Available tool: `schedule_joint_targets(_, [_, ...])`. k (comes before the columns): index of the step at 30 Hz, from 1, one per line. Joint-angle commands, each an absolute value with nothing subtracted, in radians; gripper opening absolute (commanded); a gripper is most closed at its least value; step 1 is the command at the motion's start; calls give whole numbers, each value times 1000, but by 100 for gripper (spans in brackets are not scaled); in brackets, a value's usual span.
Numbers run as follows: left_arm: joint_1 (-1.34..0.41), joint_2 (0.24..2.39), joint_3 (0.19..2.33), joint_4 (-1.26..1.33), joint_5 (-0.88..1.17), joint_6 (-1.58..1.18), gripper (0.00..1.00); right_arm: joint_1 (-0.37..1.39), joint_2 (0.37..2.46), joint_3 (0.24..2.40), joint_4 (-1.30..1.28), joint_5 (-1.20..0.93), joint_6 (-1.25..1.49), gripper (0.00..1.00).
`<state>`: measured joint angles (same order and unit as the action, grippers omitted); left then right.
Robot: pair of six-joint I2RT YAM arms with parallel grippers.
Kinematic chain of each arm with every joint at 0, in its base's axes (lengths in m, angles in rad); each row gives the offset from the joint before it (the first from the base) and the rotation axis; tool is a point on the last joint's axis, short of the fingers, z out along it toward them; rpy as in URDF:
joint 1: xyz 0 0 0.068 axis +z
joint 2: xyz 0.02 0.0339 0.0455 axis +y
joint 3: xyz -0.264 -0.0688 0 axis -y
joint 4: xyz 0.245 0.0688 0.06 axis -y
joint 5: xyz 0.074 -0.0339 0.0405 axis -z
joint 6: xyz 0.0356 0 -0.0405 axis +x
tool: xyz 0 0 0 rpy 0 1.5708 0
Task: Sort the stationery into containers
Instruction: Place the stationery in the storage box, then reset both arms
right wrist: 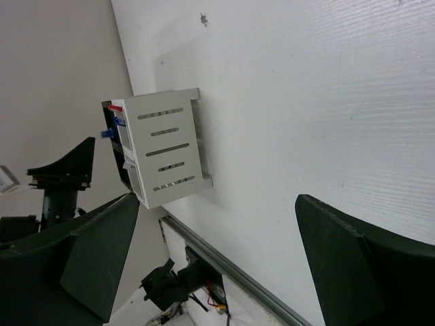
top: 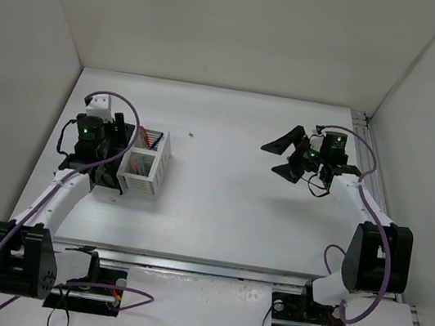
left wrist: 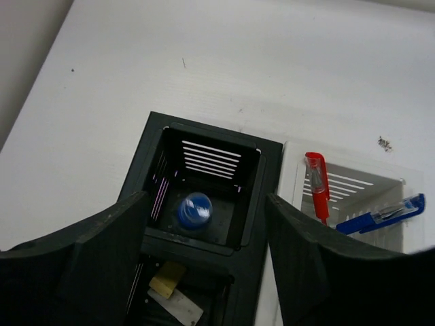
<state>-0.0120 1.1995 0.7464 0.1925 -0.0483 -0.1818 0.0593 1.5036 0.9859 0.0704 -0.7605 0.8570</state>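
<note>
The black organiser (left wrist: pixel 265 204) and the white slatted organiser (top: pixel 149 175) stand side by side at the table's left. In the left wrist view a clear tube with a blue cap (left wrist: pixel 194 210) sits in the black organiser's far compartment, and beige eraser blocks (left wrist: pixel 166 279) lie in the near one. A red pen (left wrist: pixel 317 183) and a blue pen (left wrist: pixel 380 215) stand in the white organiser (left wrist: pixel 292 183). My left gripper (left wrist: pixel 204 272) hangs open and empty just above the black organiser. My right gripper (top: pixel 283 158) is open and empty over bare table at the right. The white organiser also shows in the right wrist view (right wrist: pixel 166 146).
White walls enclose the table on three sides. A metal rail (top: pixel 209 268) runs along the near edge. A small dark speck (top: pixel 191 135) lies on the table behind the organisers.
</note>
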Motion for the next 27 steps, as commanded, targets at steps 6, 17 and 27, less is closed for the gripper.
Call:
schedule_joint_targets(6, [-9, 953, 874, -29, -83, -264, 100, 34, 1379, 933, 83, -749, 758, 98])
schedule_joint_targets(17, [-145, 778, 868, -241, -12, -423, 100, -29, 912, 701, -127, -186, 532, 98])
schedule_joint_targets(27, [-408, 845, 882, -259, -146, -431, 100, -32, 586, 581, -189, 103, 515, 98])
